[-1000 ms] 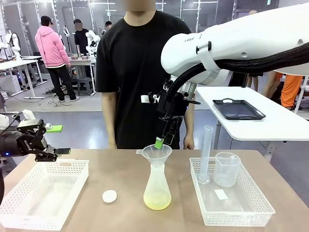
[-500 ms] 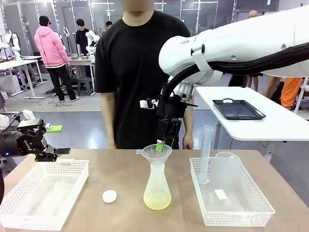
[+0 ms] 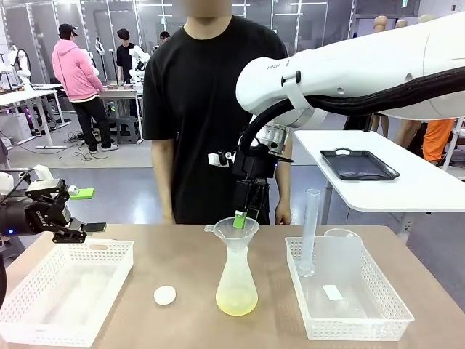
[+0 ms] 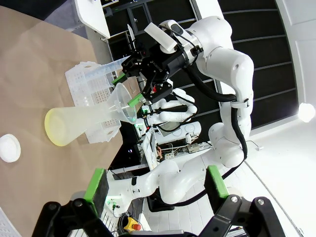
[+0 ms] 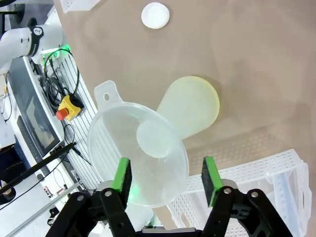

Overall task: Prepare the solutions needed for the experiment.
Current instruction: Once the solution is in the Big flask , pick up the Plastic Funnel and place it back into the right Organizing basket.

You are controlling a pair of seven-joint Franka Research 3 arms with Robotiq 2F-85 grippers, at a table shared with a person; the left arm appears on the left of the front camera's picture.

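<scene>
One right gripper (image 3: pixel 243 217) (vertical) astride funnel (image 3: pixel 234 233)

The basket (image 5: pixel 269 173) runs off the edge, partly behind the right gripper's fingers (image 5: pixel 210 180).

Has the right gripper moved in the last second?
Yes. The right gripper shifted left and slightly down, closer to the funnel.

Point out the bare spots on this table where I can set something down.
Bare tabletop lies between the left basket and the flask, apart from the white cap, and along the far edge by the person. The left basket is itself empty. Crowded: the funnel under the right gripper, and the right basket's back corner.
</scene>
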